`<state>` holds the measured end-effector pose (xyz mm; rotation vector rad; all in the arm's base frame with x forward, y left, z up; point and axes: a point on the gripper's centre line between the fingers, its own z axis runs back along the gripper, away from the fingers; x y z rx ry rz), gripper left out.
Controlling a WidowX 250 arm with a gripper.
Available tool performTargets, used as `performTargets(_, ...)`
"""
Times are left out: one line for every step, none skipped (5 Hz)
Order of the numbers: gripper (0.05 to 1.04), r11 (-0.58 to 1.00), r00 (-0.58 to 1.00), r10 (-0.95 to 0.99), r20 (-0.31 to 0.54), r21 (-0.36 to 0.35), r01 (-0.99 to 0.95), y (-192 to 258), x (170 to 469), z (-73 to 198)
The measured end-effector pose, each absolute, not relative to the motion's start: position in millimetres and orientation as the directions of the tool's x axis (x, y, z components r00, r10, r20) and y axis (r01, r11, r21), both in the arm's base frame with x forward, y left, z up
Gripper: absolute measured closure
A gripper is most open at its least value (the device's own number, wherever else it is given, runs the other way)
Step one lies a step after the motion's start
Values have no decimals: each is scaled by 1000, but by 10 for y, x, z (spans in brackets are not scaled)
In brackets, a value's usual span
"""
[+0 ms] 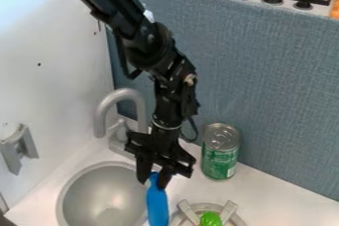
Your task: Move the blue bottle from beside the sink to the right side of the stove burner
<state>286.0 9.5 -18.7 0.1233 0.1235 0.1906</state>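
Clamped with the claw [153,176] on the narrow top of a blue thing [157,204]. Running down the view from there, long axis nearly upright in view. Flanked by the sink [66,197] at left, the pronged ring [229,210] with a green thing [211,219] at right. Farther out, backed by tap [122,94] and can [220,153].

From nearby above, the camera slants down over the sink [99,195] toward the blue panel [265,71].
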Motion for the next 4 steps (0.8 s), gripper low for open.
performTargets(753,980,977,187,-101,82,-180,103,2860,-186)
performTargets(753,981,983,184,-21,66,-183,69,2897,130)
performTargets(753,994,993,90,73,56,-94,-287,3014,465)
performTargets(753,998,995,10,103,67,-16,-567,3083,589)
